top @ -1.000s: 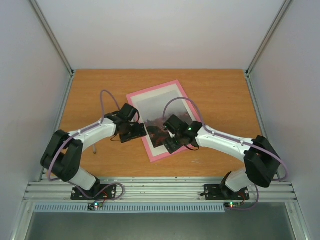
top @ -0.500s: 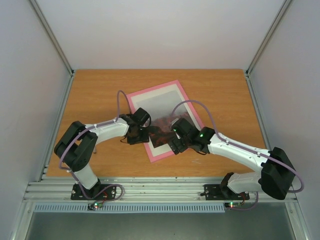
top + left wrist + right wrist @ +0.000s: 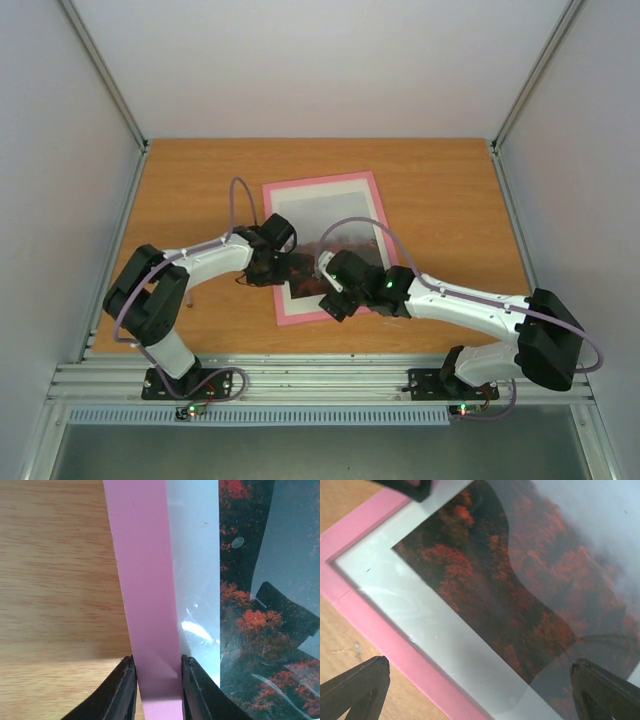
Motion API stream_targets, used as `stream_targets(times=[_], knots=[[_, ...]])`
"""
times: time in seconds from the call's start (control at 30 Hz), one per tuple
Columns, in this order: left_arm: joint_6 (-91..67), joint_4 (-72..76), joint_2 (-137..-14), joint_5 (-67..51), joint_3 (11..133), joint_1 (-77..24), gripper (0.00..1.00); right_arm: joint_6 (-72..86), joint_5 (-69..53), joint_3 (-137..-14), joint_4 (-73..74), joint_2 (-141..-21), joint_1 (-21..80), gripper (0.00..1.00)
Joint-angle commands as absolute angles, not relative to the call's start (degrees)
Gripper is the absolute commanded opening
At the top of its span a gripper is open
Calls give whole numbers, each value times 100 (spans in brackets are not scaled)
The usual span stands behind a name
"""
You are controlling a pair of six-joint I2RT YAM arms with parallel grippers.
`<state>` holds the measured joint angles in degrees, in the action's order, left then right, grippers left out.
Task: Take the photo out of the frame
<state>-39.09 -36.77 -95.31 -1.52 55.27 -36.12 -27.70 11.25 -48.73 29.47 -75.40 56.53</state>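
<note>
The frame (image 3: 320, 181) lies face up on the wooden table, pink front showing. Behind its glass and white mat (image 3: 195, 555) sits the photo (image 3: 335, 225), grey mist above red-orange trees. My left gripper (image 3: 283, 268) is shut on the frame's left rail. In the left wrist view both fingers press the sides of the pink rail (image 3: 142, 580) at the gripper (image 3: 157, 665), with the photo (image 3: 245, 625) to the right. My right gripper (image 3: 335, 290) hovers open over the middle of the frame's near rail. Its wrist view shows the gripper (image 3: 479, 664) wide above the pink rail (image 3: 375, 625), the mat and the photo (image 3: 520, 580).
Bare wooden tabletop (image 3: 440, 200) surrounds the frame, walled by white panels on the left, right and back. A metal rail (image 3: 320, 378) carrying both arm bases runs along the near edge. A left finger (image 3: 405, 486) shows at the top of the right wrist view.
My left gripper has closed onto the frame's left rail. The frame has turned clockwise and slid slightly. My right gripper has opened wider and shifted left toward the frame's near corner.
</note>
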Motion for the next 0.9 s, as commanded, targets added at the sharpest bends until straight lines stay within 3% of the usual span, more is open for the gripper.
stream_targets(times=[0.0,0.27,0.67,0.87], knots=[[-3262,-3997,-9176,21,5741,-3314,10,-3696,1363,-4679,2197,-7656,6172,98],[-2945,-4382,-8953,-306,6077,-2904,2,-4459,1471,-4113,1408,-7690,6872,98],[-2655,-4979,-8947,-576,6603,-2672,1,-4864,3396,-3883,130,-8571,7478,98],[-2687,-5044,-8943,-767,6617,-2648,0,-4864,3969,-3879,-362,-8826,7507,92]])
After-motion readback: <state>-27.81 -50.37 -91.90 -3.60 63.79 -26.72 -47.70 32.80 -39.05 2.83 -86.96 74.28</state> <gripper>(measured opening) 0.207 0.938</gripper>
